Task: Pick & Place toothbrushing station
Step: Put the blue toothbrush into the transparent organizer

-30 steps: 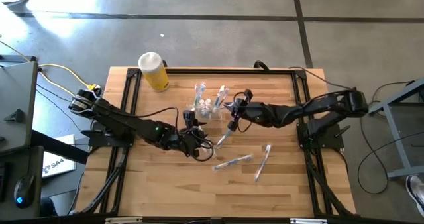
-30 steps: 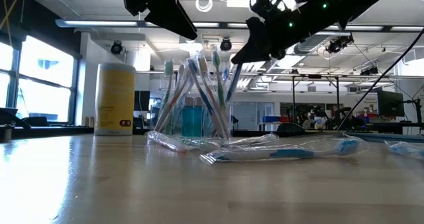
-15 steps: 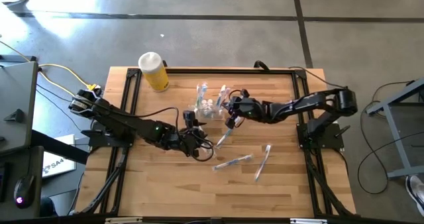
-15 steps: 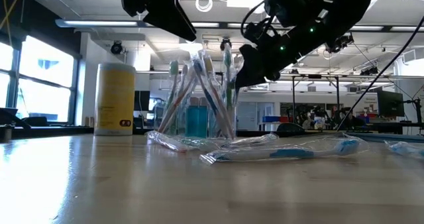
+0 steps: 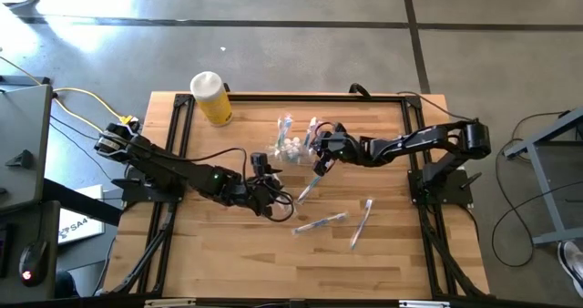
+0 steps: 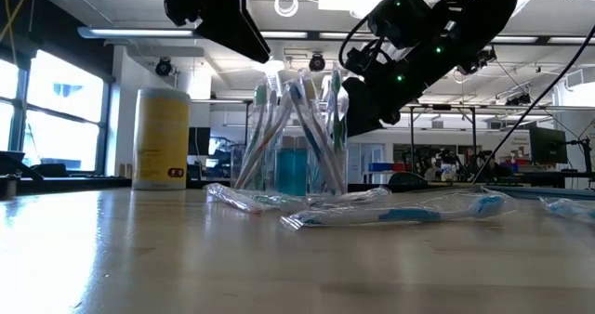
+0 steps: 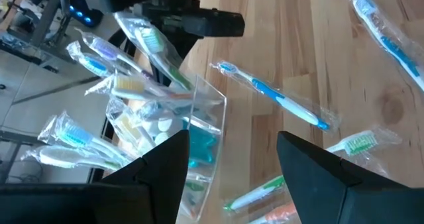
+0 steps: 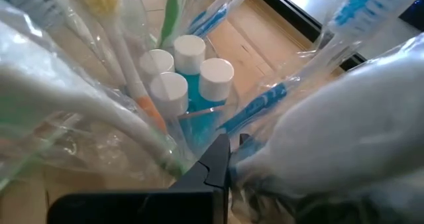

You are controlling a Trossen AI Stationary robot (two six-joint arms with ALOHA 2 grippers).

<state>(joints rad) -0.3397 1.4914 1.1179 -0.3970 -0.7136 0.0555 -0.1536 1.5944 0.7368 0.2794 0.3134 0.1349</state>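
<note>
The clear holder cup [image 5: 290, 153] stands on its base on the wooden table, full of wrapped toothbrushes [image 8: 265, 105] and small white-capped pieces [image 8: 189, 50]. My right gripper [image 5: 319, 151] is shut at the cup's rim on its right side, among the wrappers. My left gripper [image 5: 276, 199] hovers open just near-left of the cup with nothing between its fingers. Four more wrapped toothbrushes lie flat on the table, beside the cup and nearer the front. My right gripper meets the cup at its upper rim [image 8: 218, 141] on the side toward the table's right edge. It comes slanting down from the right. Wrappers crowd the fingertips [image 8: 215, 164], so whether they pinch the wall or a wrapper does not show. The cup rests on the table.
A yellow cylinder with a white cap [image 5: 211, 97] stands at the far left corner. A black frame [image 5: 273, 96] runs along the table's far and side edges. The near half of the tabletop [image 5: 228, 262] is mostly bare wood.
My right gripper has come down and a little toward the table's left, onto the cup's rim. The cup with its brushes has slid a short way toward the table's right edge and stays upright.
</note>
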